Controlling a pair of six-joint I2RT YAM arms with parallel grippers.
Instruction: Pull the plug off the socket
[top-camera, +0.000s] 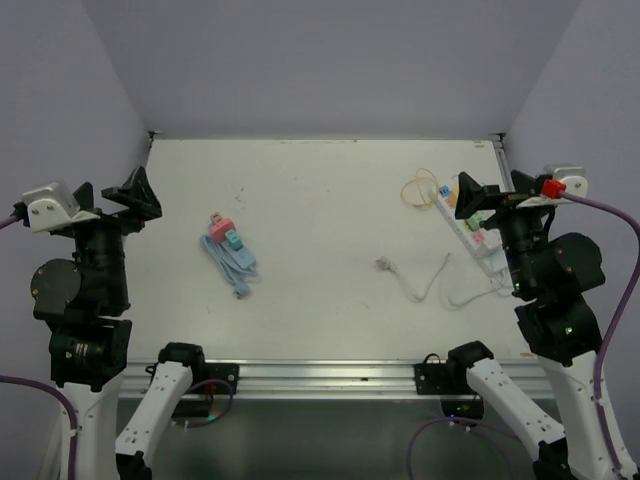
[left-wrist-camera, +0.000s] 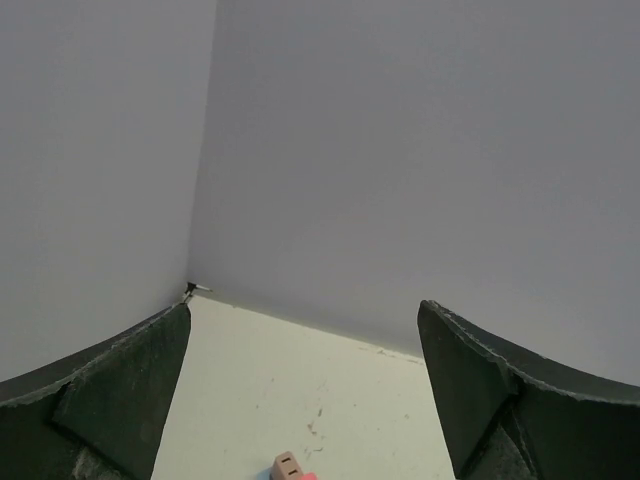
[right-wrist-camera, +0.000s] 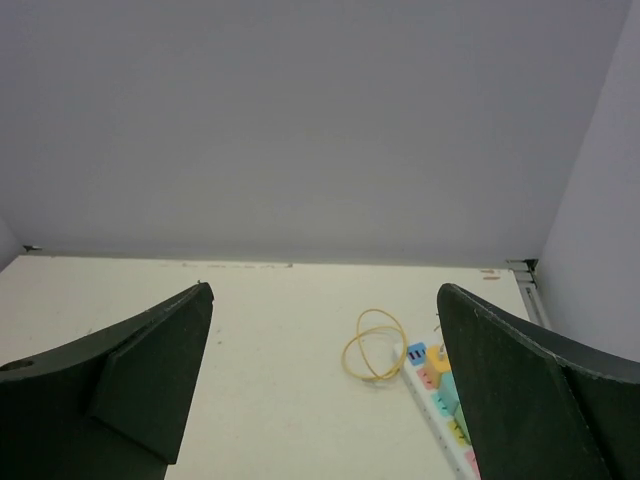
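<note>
The yellow plug (right-wrist-camera: 437, 353) sits on the far end of the single white power strip (top-camera: 476, 236), which lies along the right edge of the white counter (top-camera: 320, 190), close to the far right corner. One yellow lead (right-wrist-camera: 374, 345) curls in a loop just left of the plug, towards the back edge. The strip carries a row of coloured sockets; how many cannot be counted from here, as the right claw covers part of its middle. One white cord (top-camera: 421, 291) trails from the strip's near end towards the middle of the counter and ends in a loose white plug (top-camera: 382, 263) lying flat.

Well apart, in the left half, lies one pink-and-teal adapter (top-camera: 224, 234) with one bundled blue cable (top-camera: 235, 263) on its near side.

Two arms stand at the near corners. The right claw (right-wrist-camera: 325, 290) hangs above the right edge with its fingers spread wide, gripping nothing, the strip and plug just ahead of it. The left claw (left-wrist-camera: 305, 310) is likewise spread and bare, raised above the left edge and facing the far left corner.

Bare counter runs along the whole back edge left of the yellow loop, across the middle between adapter and white plug, and along the near edge.
</note>
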